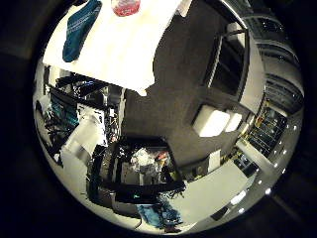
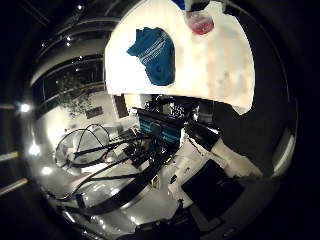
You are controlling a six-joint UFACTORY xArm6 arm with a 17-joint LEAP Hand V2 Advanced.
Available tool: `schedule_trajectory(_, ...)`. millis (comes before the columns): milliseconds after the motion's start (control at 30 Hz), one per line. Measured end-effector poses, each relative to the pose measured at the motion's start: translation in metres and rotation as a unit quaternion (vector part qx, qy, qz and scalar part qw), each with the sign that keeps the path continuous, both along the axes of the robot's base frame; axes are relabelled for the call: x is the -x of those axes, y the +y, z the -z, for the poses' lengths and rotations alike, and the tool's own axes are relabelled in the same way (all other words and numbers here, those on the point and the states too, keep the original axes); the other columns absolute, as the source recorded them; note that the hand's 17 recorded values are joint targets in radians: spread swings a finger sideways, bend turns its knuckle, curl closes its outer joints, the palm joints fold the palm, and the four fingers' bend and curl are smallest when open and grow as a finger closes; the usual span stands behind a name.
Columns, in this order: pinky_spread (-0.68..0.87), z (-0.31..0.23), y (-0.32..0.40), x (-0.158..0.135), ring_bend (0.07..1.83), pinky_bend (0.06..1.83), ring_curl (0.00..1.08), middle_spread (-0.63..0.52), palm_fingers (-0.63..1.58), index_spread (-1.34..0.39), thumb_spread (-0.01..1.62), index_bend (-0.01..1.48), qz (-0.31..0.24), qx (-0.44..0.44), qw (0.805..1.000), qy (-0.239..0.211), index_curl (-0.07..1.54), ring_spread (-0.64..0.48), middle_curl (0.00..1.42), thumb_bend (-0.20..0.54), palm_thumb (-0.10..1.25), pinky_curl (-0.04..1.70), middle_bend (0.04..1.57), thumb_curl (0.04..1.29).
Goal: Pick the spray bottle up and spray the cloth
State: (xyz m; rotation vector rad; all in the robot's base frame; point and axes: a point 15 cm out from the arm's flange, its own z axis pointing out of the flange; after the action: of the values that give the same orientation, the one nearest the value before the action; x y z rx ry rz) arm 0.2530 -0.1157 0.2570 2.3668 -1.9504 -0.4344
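Nothing sits close to the palm: both palm views look out across the room, and the nearest surface is a white-covered table (image 2: 220, 75) still well apart from the hand. On that table lies a blue cloth (image 2: 152, 55) with pale stripes, crumpled and flat against the cover. Near it, toward the table's far edge from the cloth, stands the spray bottle (image 2: 199, 21), of which only the clear body with pinkish-red liquid shows; its head and trigger are cut off at the rim of the view. Bottle and cloth are apart, not touching.

No part of the hand shows in either view, so I cannot tell how it is set. The pick-up has evidently not begun.

As a judgement, the bottle looks like thin plastic partly filled with liquid: light to moderate in weight, smooth and somewhat slippery, with walls that give under a hard squeeze and a load that sloshes if tilted. A sound hold would wrap the neck or upper body just below the sprayer, leaving the trigger reachable. The cloth is soft and limp, and will likely shift if brushed.

Beyond the table lie dark floor, frames and shelving.
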Motion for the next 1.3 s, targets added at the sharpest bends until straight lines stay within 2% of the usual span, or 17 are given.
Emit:
schedule_trajectory(533,0.34,0.002,0.004,-0.002,0.19,0.21,0.20,0.00,0.20,-0.33,0.98,0.16,0.011,-0.019,1.000,-0.005,0.31,0.19,0.35,-0.027,0.78,0.32,0.23,0.32)
schedule_trajectory(800,0.34,0.008,0.002,-0.011,0.22,0.25,0.23,0.00,0.19,-0.32,0.99,0.14,0.063,-0.087,0.994,-0.034,0.28,0.19,0.35,-0.033,0.64,0.33,0.24,0.30)
schedule_trajectory(1100,0.34,0.025,-0.004,-0.030,0.26,0.35,0.26,0.06,0.10,-0.29,0.96,0.13,0.136,-0.200,0.967,-0.077,0.24,0.20,0.35,-0.033,0.54,0.34,0.25,0.29)
schedule_trajectory(1300,0.35,0.038,-0.009,-0.060,0.29,0.39,0.27,0.10,0.05,-0.27,0.95,0.14,0.199,-0.268,0.932,-0.141,0.23,0.21,0.34,-0.029,0.52,0.34,0.23,0.30)
